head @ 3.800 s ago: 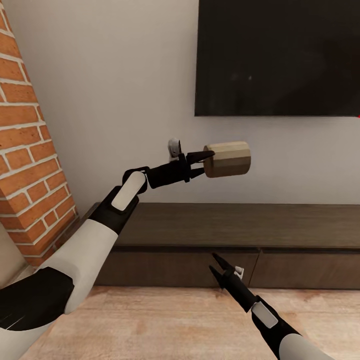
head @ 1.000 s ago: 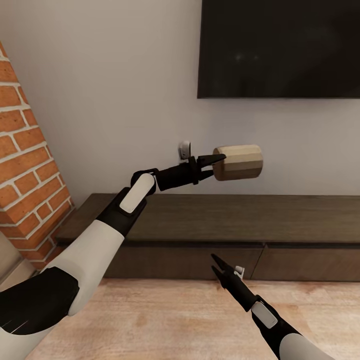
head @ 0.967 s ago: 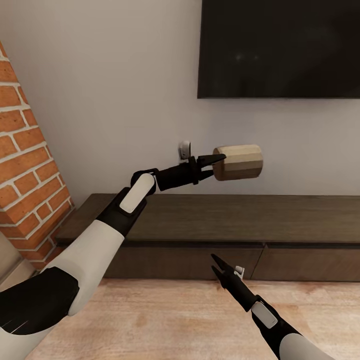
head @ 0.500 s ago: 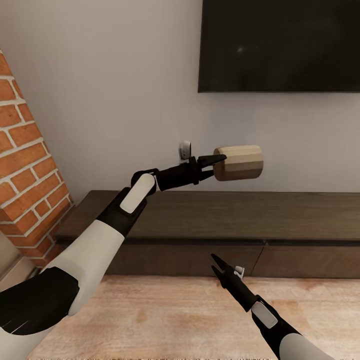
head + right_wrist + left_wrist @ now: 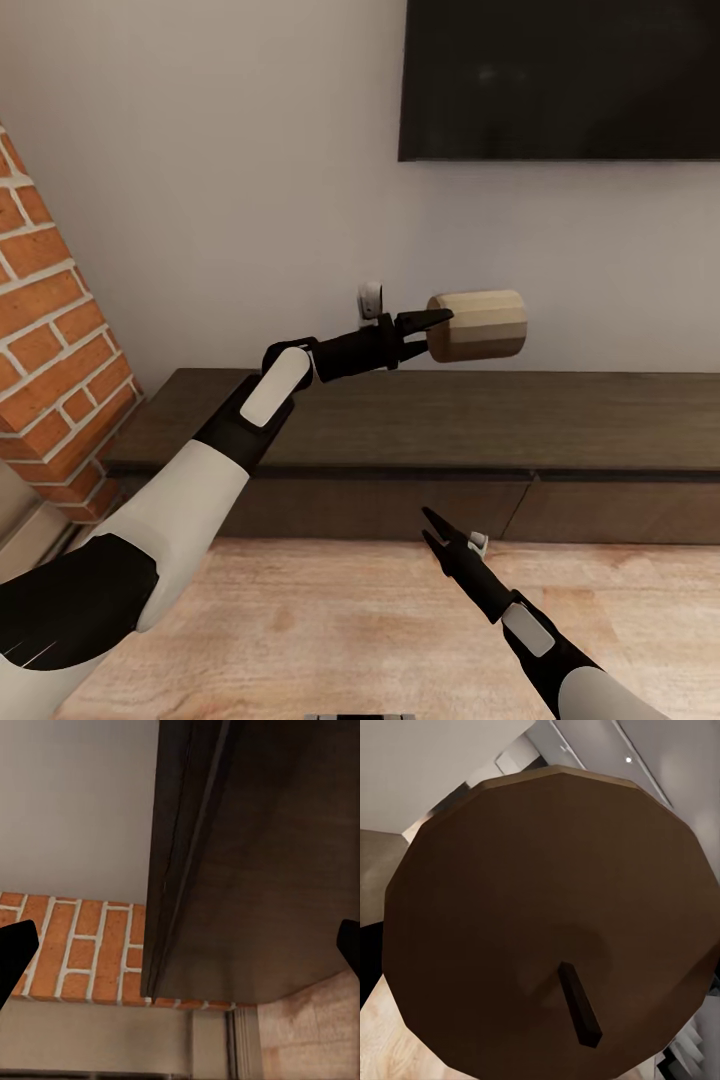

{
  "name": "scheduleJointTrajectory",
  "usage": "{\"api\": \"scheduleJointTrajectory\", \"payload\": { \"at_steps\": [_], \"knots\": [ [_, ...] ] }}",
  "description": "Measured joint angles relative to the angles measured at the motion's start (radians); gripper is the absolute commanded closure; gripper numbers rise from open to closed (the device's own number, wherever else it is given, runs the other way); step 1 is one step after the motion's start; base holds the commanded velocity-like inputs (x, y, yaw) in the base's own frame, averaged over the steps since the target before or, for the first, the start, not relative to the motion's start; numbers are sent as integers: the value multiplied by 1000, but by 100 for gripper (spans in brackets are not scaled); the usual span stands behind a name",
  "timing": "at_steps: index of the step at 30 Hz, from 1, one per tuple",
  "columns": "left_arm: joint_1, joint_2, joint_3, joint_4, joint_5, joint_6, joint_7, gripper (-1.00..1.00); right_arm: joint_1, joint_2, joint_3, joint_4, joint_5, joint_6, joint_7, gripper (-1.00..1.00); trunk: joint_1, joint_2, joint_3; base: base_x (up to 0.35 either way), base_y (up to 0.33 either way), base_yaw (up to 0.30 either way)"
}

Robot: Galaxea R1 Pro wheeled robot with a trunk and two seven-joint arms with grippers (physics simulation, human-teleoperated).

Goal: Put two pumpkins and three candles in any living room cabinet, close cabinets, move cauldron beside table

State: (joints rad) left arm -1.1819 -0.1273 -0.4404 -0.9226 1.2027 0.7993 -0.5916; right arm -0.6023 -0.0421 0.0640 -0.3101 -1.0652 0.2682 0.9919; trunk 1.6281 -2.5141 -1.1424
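Left hand grips the striped candle by one end, held above the closed cabinet; right hand open near its front; candle may slip out.

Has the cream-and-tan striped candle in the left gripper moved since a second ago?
No. The striped candle sits at the same offset from the left gripper; only the camera tilted down, lifting the dark wooden cabinet in view.
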Motion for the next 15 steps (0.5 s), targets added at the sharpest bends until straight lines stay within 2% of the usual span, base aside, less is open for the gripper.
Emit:
{"api": "scheduleJointTrajectory", "payload": {
  "at_steps": [8,15],
  "knots": [
    [1,-1,-1,-1,0,-30,-1,100,0,0,0,0,0,-1,0,-100,0,0,0,19,0,0],
    [1,-1,-20,-1,-2,-40,-1,100,0,0,0,0,0,-1,1,-100,-1,0,0,287,0,0]
  ]
}}
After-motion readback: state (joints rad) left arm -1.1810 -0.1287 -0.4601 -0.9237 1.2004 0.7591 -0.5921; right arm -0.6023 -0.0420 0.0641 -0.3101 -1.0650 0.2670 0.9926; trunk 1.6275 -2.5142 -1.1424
